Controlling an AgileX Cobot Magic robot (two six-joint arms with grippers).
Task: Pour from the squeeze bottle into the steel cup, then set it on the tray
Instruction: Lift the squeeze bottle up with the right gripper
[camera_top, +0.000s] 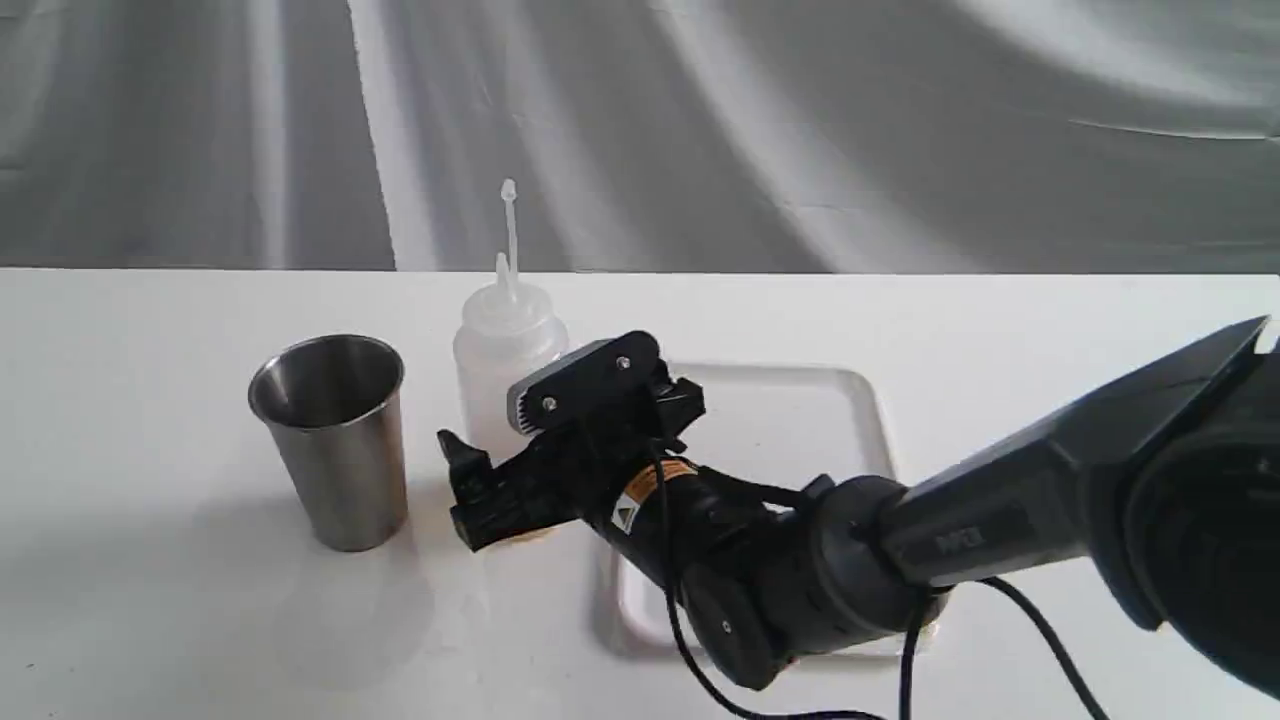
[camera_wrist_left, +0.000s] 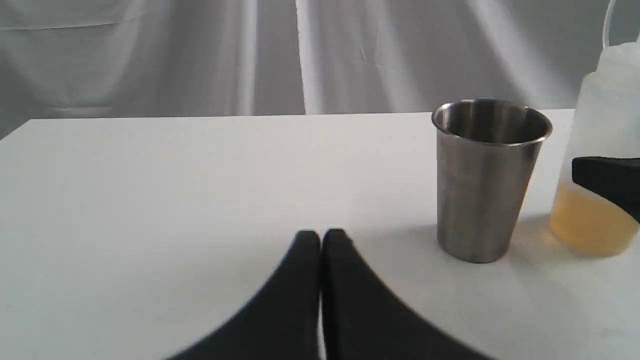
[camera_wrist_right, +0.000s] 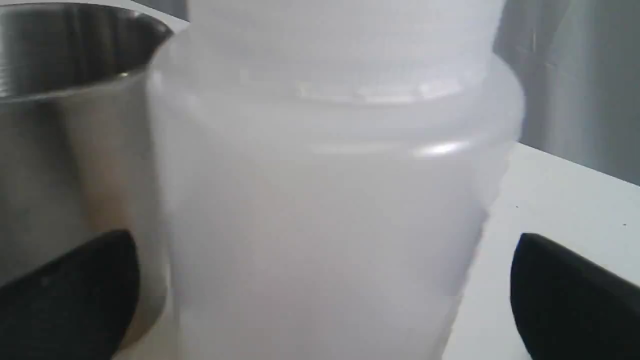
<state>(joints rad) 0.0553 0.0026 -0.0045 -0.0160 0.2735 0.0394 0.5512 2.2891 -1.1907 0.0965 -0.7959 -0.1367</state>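
Closest to the lens, the black right arm (camera_top: 1050, 500) reaches in from the right edge across the white table (camera_top: 150, 620).

On the left side, the left gripper (camera_wrist_left: 321, 237) hangs well up over bare tabletop with its two fingers pressed together and nothing between them, well apart from the cup.

Next comes the steel cup (camera_top: 335, 445), upright on the table with its mouth open to the top. Only bare metal wall shows inside, and its bottom cannot be seen.

Just beside it stands the squeeze bottle (camera_top: 500, 350), upright on the table between cup and tray, its thin nozzle (camera_top: 510, 230) pointing straight up. Amber liquid (camera_wrist_left: 585, 225) fills the lowest part of the translucent body, and the rest above looks cloudy white.

Low around the bottle sits the right gripper (camera_wrist_right: 320, 300), jaws spread, one finger (camera_wrist_right: 75, 295) on the cup side and the other on the far side. A narrow gap shows at each side, so neither pad touches the plastic.

Farther right, the tray (camera_top: 860, 400) lies flat on the table, partly covered by the arm above it.
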